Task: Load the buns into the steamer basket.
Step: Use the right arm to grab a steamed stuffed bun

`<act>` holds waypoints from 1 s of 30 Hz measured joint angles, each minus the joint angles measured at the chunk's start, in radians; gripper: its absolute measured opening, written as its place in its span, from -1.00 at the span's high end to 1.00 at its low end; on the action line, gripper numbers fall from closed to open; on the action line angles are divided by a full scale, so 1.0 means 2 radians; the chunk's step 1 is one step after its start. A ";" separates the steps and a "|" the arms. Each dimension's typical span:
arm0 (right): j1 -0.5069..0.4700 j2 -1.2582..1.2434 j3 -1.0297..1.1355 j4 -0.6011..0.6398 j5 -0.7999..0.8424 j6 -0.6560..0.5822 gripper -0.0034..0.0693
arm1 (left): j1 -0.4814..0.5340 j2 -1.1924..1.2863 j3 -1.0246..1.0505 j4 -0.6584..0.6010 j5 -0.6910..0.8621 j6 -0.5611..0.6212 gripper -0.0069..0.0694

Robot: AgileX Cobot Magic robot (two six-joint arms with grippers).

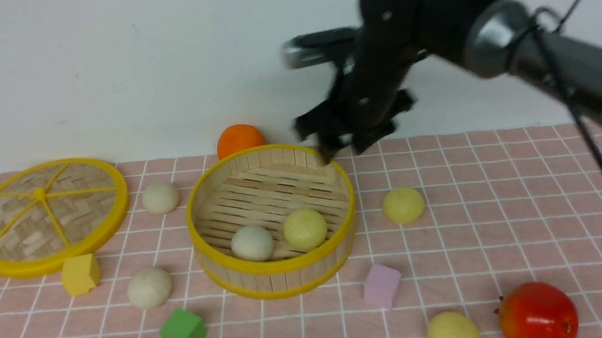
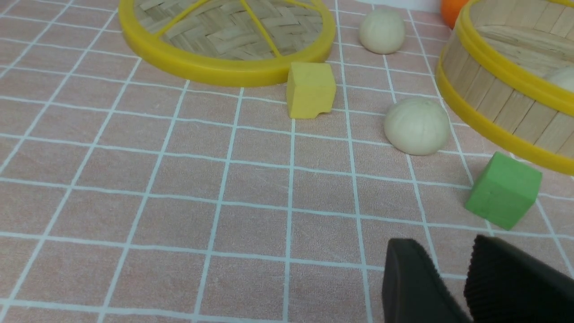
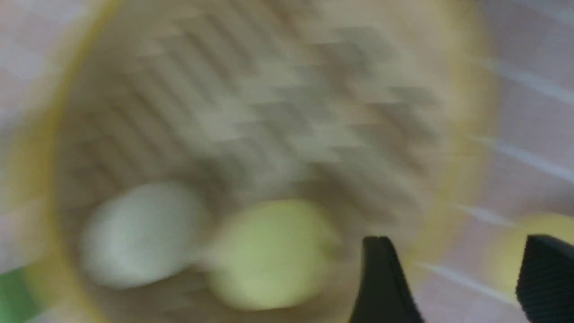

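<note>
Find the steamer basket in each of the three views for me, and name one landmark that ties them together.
Front view: center of the picture, the round tub with yellow rims.
Left wrist view: cut off at the picture's upper right corner.
Right wrist view: blurred, filling the left and middle of the picture.
Shared landmark: the off-white bun inside it, only partly visible in the left wrist view.

Front cam: between the arms, facing forward, slightly down over the surface [image 1: 304,332], widest view. Left wrist cam: closer, looks obliquely across the surface; shares the woven lid [image 2: 233,31] and part of the steamer basket [image 2: 515,98] with front. Right wrist cam: above the basket, steep downward, close, motion-blurred; shares basket interior with front.
</note>
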 joint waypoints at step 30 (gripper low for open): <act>-0.057 0.064 0.062 0.026 -0.040 0.026 0.31 | 0.000 0.000 0.000 0.000 0.000 0.000 0.19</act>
